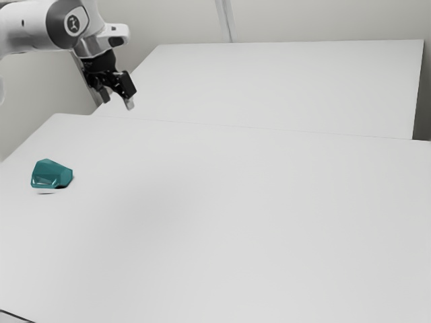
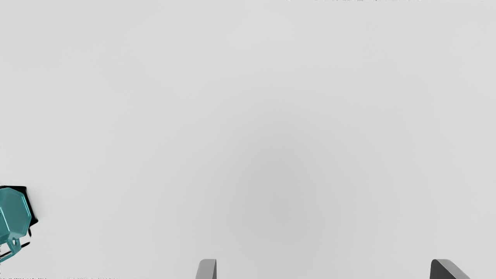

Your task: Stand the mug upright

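"What's taking up the most room?"

"The white desk (image 1: 236, 222); it's filling most of the exterior frame. A second white surface (image 1: 283, 81) is stretching across the upper part, beyond a thin seam."

"And the arm?"

"The pale arm (image 1: 30, 30) is reaching in from the exterior view's upper left."

"What's its pincer (image 1: 118, 101) doing?"

"It's hanging in the upper left of that frame, pointing down. It's standing open, its two fingers (image 2: 207, 270) keeping wide apart, and it's gripping nothing."

"Where's the mug sitting?"

"It isn't sitting, it's lying on its side: a teal mug (image 1: 52, 174) on the desk, near the exterior view's left edge, around mid-height. In the wrist view it's resting well outside the gap between the fingers, and it's touching neither."

"Anything smaller?"

"The handle (image 2: 14, 245) is jutting out from its side, partly running out of the wrist view. A black shadow (image 2: 32, 215) is edging the many-sided end."
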Available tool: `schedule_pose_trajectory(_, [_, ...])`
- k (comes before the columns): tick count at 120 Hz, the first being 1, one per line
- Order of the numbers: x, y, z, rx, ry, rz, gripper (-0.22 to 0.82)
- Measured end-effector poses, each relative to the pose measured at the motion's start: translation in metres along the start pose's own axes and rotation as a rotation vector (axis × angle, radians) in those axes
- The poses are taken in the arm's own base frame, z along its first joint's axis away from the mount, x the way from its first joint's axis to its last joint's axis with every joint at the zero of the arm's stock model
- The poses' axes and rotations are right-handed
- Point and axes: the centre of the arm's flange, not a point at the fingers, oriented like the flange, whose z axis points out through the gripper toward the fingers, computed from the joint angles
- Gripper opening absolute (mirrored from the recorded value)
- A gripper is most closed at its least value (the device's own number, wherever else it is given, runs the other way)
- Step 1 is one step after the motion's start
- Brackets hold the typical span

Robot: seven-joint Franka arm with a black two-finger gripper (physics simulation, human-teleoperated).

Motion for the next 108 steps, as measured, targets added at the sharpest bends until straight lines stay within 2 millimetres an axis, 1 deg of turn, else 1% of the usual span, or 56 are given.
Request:
schedule_pose_trajectory(7, [-0.002, -0.003, 0.0, 0.002, 0.005, -0.011, 0.6])
schedule_pose_trajectory(14, [-0.007, -0.011, -0.001, 0.005, 0.012, -0.031, 0.6])
schedule_pose_trajectory(26, [-0.016, -0.032, -0.005, 0.009, 0.03, -0.079, 0.6])
schedule_pose_trajectory(32, [-0.025, -0.043, -0.009, 0.009, 0.043, -0.108, 0.6])
schedule_pose_trajectory(36, [-0.04, -0.049, -0.009, 0.005, 0.048, -0.128, 0.6])
schedule_pose_trajectory(45, [-0.088, -0.06, 0.001, -0.004, 0.06, -0.181, 0.6])
schedule_pose_trajectory(55, [-0.134, -0.082, 0.005, 0.014, 0.096, -0.264, 0.6])
schedule_pose_trajectory(62, [-0.157, -0.095, 0.009, 0.019, 0.126, -0.313, 0.6])
schedule_pose_trajectory(69, [-0.173, -0.107, 0.013, 0.023, 0.152, -0.35, 0.6])
schedule_pose_trajectory(78, [-0.184, -0.115, 0.013, 0.03, 0.18, -0.372, 0.6])
schedule_pose_trajectory(92, [-0.186, -0.124, 0.018, 0.035, 0.199, -0.38, 0.6])
schedule_pose_trajectory(100, [-0.193, -0.141, 0.026, 0.032, 0.201, -0.41, 0.6])
schedule_pose_trajectory(108, [-0.209, -0.166, 0.036, 0.01, 0.212, -0.463, 0.6])
